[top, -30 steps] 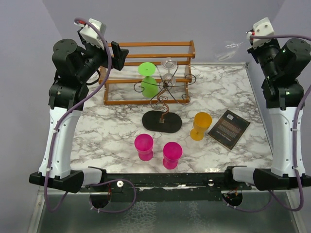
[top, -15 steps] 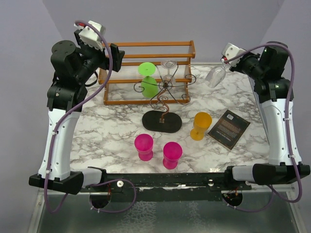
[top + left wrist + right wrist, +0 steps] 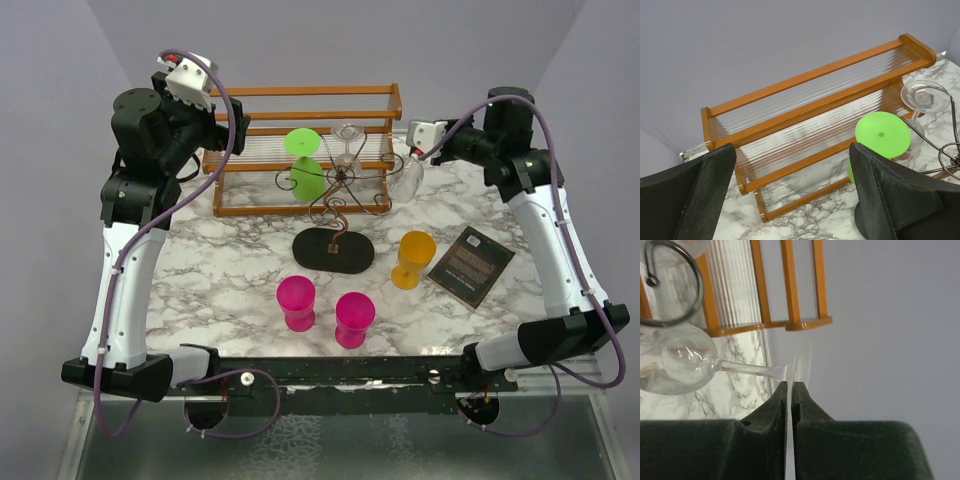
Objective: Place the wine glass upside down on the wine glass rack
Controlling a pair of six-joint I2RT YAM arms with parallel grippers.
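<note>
Wine glass rack (image 3: pixel 335 195): two arms already taken, the right-hand scroll free and waiting.
Wine glass (image 3: pixel 408 172): off the table, clear bowl right up beside that right scroll, stem slanting, bowl leading; not hooked on yet.
Right gripper (image 3: pixel 790 387): pinched tight on the rim of the glass's foot, barely a sliver between the fingers.
Done so far: glass picked up and carried across to the rack.
Left to do: slip the stem into a scroll, foot resting on top, bowl hanging down, then let go.
Left gripper (image 3: pixel 790 150): spread wide, holding nothing, parked up by the wooden shelf (image 3: pixel 300 150).
In the way: green glass (image 3: pixel 305 162) and a clear glass (image 3: pixel 347 140) hanging on the rack, tight company for the incoming bowl; shelf close behind.
Out of the way: two pink cups (image 3: pixel 296 303) near the front, orange cup (image 3: pixel 413 259), dark booklet (image 3: pixel 471 264) to the right.
</note>
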